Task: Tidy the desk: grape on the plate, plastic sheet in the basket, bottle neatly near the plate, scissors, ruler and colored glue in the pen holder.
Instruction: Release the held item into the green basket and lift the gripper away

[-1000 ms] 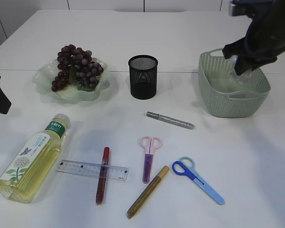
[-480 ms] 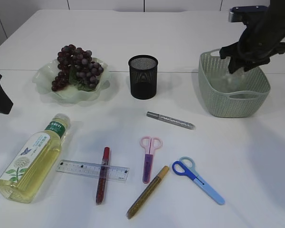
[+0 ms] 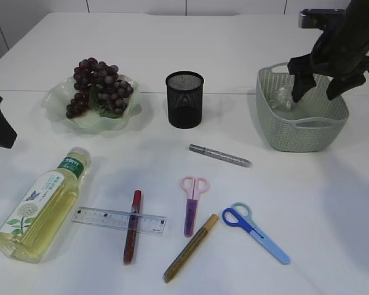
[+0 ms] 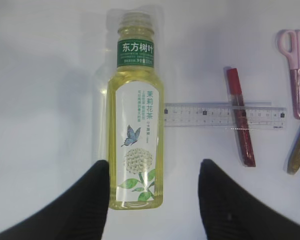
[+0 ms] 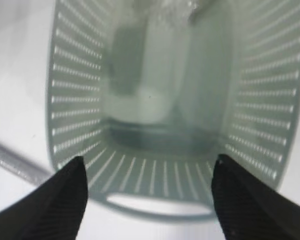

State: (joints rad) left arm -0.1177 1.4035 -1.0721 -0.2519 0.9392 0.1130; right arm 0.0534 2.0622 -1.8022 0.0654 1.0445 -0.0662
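Exterior view, right claw (image 3: 320,89): at the upper right of the frame, above the basket (image 3: 277,126); my fingers stand spread with nothing between them.
Exterior view, plastic sheet (image 3: 284,96): a pale crumpled shape inside the basket, against its left wall, apart from my fingers; I judge that step done.
Exterior view, grape (image 3: 98,83): the bunch lies on the plate (image 3: 55,106) at the upper left, so that item needs nothing more.
Exterior view, bottle (image 3: 43,206): on its side at the lower left of the counter (image 3: 332,203), well below the plate; it is not yet placed neatly.
Exterior view, pen holder (image 3: 185,99): upright at centre top, with nothing showing above its rim.
Exterior view, loose items: ruler (image 3: 118,220) with the red glue (image 3: 132,226) crossing it; pink scissors (image 3: 192,203), gold glue (image 3: 191,247) and blue scissors (image 3: 255,232) along the bottom; silver glue (image 3: 220,155) at centre.
Left wrist view, left claw (image 4: 155,195): my fingers frame the bottom of the picture, parted and empty, straddling the bottle's base without touching it; I judge this a line-up for gripping across its width.
Right wrist view, right claw: fingers wide apart at the lower corners, the blurred basket interior between them; the sheet is only a faint shimmer at the top edge.
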